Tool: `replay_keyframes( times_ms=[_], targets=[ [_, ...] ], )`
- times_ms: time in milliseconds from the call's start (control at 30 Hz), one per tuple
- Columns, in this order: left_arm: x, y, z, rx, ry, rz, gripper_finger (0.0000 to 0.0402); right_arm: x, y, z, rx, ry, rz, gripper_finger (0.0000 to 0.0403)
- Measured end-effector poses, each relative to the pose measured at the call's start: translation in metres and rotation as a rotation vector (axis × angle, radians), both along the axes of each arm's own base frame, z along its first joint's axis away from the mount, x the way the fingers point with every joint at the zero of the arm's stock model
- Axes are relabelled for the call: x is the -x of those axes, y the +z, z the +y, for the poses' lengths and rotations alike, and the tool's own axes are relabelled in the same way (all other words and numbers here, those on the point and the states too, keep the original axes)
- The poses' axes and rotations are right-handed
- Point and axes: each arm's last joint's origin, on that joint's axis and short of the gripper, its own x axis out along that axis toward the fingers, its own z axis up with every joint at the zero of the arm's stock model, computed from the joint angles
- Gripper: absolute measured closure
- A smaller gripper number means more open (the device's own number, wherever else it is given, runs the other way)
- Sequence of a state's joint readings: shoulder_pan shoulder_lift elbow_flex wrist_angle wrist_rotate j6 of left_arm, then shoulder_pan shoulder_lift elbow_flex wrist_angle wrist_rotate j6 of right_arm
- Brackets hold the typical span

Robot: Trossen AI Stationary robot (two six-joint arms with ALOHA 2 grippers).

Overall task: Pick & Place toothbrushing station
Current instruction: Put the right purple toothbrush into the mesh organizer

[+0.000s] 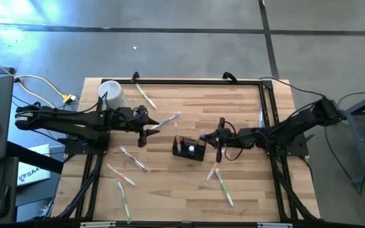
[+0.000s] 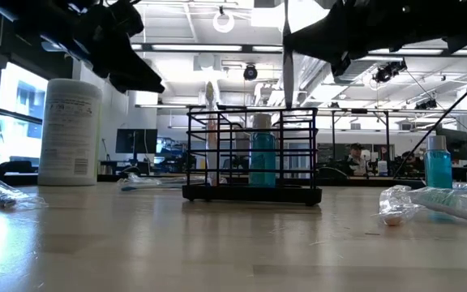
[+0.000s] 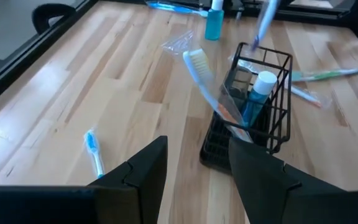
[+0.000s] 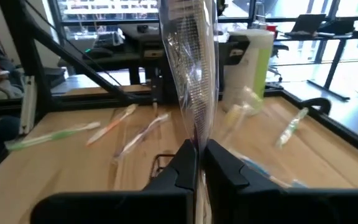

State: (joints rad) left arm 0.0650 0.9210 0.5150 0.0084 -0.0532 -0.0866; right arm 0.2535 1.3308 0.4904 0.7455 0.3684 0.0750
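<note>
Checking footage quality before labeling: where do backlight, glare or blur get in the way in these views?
Low view: bright ceiling lights and windows backlight the wire holder and leave both arms as dark shapes. Right wrist view: the wrapped toothbrush in the right gripper fills the middle with shiny plastic glare, and the toothbrushes behind it look smeared. Left wrist view: a toothbrush above the holder is blurred. High view: evenly lit.

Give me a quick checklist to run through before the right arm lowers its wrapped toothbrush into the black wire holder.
1. Right gripper shut on the wrapped toothbrush: ok.
2. That toothbrush hangs upright: ok.
3. Black wire holder standing upright on the table: ok.
4. Toothbrush lined up over a free slot: cannot tell.
5. Left gripper open and empty, off to the holder's side: ok.
6. Holder has room; it holds a blue bottle and a toothbrush: cannot tell.
</note>
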Motion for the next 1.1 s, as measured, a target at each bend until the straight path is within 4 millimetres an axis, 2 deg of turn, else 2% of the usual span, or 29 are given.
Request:
replay_keyframes(
  times_ms=[133, 333, 467, 867, 1100],
  targets=[
    [0.000, -0.003, 0.000, 0.000, 0.000, -0.010, 0.0231, -0.002, -0.007, -0.001, -0.021, -0.048, 0.010, 0.0397],
    [0.000, -0.003, 0.000, 0.005, -0.013, -0.012, 0.0231, 0.020, -0.030, -0.009, -0.102, -0.071, -0.039, 0.0397],
    [0.000, -0.003, -0.001, 0.004, -0.018, -0.013, 0.0231, 0.030, -0.034, -0.015, -0.125, -0.054, -0.105, 0.0397],
    [-0.001, 0.000, 0.000, 0.001, -0.018, -0.039, 0.0231, 0.027, -0.043, -0.016, -0.129, -0.038, -0.066, 0.0397],
    [-0.001, 0.000, 0.000, -0.002, -0.019, -0.043, 0.0231, 0.020, -0.053, -0.015, -0.123, -0.036, -0.117, 0.0397]
  ],
)
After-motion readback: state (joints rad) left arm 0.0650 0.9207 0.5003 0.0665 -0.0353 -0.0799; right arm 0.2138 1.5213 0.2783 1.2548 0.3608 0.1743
